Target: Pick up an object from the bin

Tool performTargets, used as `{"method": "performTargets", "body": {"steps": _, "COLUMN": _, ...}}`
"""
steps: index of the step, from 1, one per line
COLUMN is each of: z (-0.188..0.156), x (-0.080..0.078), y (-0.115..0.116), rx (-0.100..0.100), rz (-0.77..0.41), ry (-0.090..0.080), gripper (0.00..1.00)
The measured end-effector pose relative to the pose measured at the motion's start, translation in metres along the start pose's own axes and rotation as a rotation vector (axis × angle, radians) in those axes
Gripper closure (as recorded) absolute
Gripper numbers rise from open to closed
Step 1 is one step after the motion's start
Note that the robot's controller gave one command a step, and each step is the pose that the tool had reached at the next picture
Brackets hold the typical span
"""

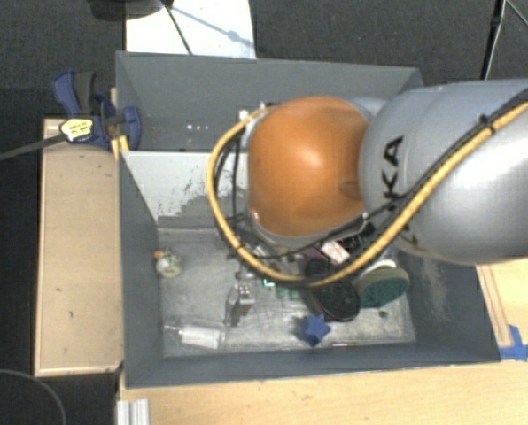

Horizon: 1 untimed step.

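Note:
Below the orange dome, my gripper [239,305] hangs low over the middle of the bin floor, with nothing visibly in it. A pale clear tube [198,335] lies just to its lower left near the front wall. A small round greyish thing [167,262] sits to its left. To its right lie a small green piece [286,292] and a blue crumpled thing [314,328].
Further right, partly under the arm, are a black round disc [339,300], a dark green round pad [386,283] and a pink and white item [335,252]. The arm and its dome cover the bin's back right.

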State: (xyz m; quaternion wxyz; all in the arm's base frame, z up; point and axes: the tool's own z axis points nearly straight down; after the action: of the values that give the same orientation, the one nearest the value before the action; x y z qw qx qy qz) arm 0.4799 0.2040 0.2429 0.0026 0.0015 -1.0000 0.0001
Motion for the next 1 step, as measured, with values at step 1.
{"method": "performTargets", "body": {"steps": 1, "z": 0.1731, "x": -0.0103, "y": -0.0562, "rx": -0.001, "rz": -0.089, "ry": -0.010, "gripper": 0.00}}
